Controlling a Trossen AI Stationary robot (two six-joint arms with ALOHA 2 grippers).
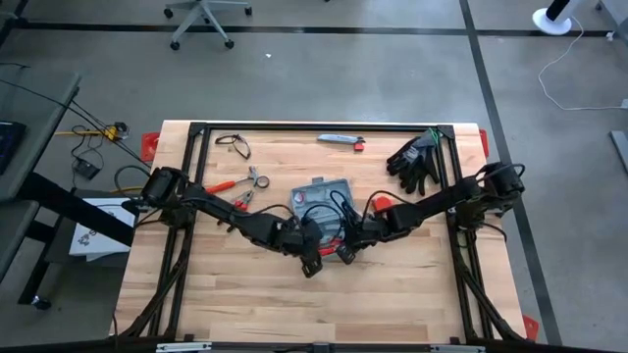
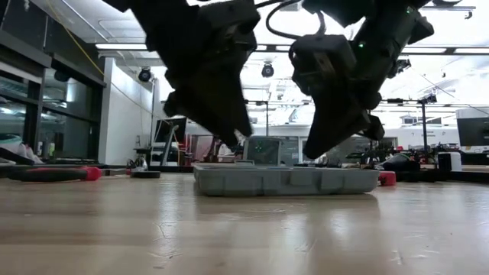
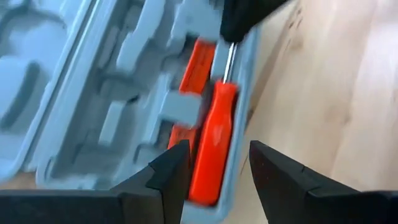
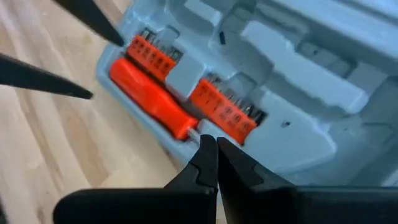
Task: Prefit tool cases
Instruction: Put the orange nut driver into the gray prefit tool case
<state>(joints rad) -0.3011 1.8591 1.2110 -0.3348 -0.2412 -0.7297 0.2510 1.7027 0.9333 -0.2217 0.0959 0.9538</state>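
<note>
High view shows the tool case (image 1: 319, 193) lying open near the middle of the frame, a little below centre, on the wooden table (image 1: 245, 304). Its long axis runs roughly left to right in the picture, slightly tilted. In the low view the case (image 2: 286, 180) lies flat at the centre, and its long side faces the camera.

Inside the case, at its near edge, an orange screwdriver (image 3: 211, 146) lies along the rim, with its metal shaft toward the right gripper. Beside it are two orange bit holders (image 4: 224, 111) in the moulded recesses.

The left gripper (image 3: 217, 174) is just below the case in the high view, and its fingers are spread on both sides of the screwdriver handle end, without closing on it. The right gripper (image 4: 216, 155) comes from the right side, and its fingers are pressed together at the shaft end of the screwdriver; I cannot tell if they pinch the shaft.

Farther out, black gloves (image 1: 416, 160) lie at the upper right of the table, orange pliers (image 1: 228, 185) at the left, glasses (image 1: 234, 144) at the upper left, and a slim grey bar (image 1: 340, 140) at the top.
</note>
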